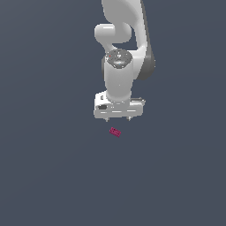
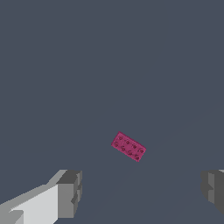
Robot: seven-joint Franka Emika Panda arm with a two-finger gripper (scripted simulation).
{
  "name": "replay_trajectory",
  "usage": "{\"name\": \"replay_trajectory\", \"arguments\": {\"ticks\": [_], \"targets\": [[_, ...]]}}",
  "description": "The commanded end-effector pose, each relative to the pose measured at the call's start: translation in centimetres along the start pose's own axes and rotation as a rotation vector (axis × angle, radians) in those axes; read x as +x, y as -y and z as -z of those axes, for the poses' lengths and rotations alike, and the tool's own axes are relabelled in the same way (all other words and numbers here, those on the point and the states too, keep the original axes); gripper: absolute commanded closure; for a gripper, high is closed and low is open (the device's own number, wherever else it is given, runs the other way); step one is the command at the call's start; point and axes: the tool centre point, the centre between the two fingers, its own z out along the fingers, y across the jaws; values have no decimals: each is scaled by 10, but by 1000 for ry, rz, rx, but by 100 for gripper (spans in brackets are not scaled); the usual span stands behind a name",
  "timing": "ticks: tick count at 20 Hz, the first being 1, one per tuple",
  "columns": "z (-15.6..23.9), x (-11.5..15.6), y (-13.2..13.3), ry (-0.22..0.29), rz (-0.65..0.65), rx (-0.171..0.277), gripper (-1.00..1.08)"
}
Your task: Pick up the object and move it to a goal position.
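A: Hand (image 1: 118, 119) spread, holding nothing; block (image 1: 115, 132) lies on the worktop (image 1: 44, 176) mid-area, just ahead of the fingertips (image 2: 70, 192), apart.

B: Its long axis runs skew to the finger line; wrist likely needs turning.

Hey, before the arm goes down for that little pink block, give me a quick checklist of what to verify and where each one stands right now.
1. Claw open wide enough for the pink block: ok; in the wrist view the fingers stand far apart.
2. Claw empty: ok, nothing between the fingers.
3. Block free to approach: ok, nothing else lies near it on the floor.
4. Claw centred over the block: not ok; the block sits ahead of the fingers, not between them.
5. Fingers lined up with the block's narrow sides: not ok; the block lies skewed to the finger line.
6. Goal position known: cannot tell, no marker shows.
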Motion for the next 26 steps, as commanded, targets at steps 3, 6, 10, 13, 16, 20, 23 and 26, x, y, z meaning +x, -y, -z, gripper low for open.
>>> {"name": "replay_trajectory", "arguments": {"ticks": [3,6,10,13,16,20,23,26], "targets": [[-5,-1,-1,1,41,-3,-92],[-11,-1,-3,1,86,-7,-92],[-20,-3,-5,2,166,-13,-92],[-29,-4,-6,3,241,-18,-92],[-39,-6,-8,4,327,-23,-92],[-52,-9,-10,5,443,-27,-92],[-62,-11,-11,7,530,-30,-92],[-71,-14,-12,7,617,-32,-92]]}}
